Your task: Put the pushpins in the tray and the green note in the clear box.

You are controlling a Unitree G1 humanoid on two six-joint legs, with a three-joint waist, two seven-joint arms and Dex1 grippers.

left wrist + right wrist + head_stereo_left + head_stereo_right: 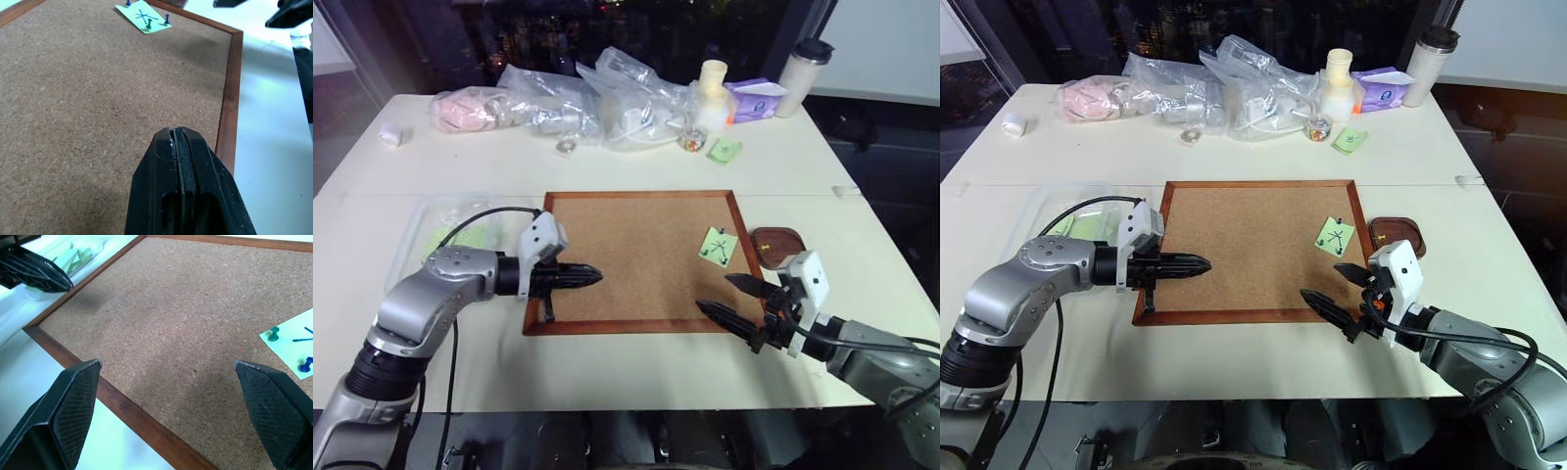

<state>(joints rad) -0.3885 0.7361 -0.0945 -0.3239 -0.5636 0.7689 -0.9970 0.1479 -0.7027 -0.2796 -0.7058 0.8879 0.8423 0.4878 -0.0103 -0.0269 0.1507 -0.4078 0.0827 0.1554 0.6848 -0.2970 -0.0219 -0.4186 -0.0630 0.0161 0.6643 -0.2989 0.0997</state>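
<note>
The green note (719, 246), marked with a dark cross, lies on the right part of a corkboard, held down by pushpins (167, 19); a teal one (274, 334) and a blue one (306, 364) stand on its near corners. The dark reddish tray (775, 242) sits on the table just right of the board. The clear box (1035, 211) lies left of the board with green papers in it. My left gripper (592, 277) is shut and empty over the board's left part, pointing right. My right gripper (715, 293) is open over the board's near right corner, below the note.
The wood-framed corkboard (636, 195) fills the table's middle. Along the far edge lie crinkled plastic bags (558, 98), a cream bottle (712, 93), a small jar (689, 140), a purple pack (754, 98), a steel tumbler (803, 64) and another green slip (724, 149).
</note>
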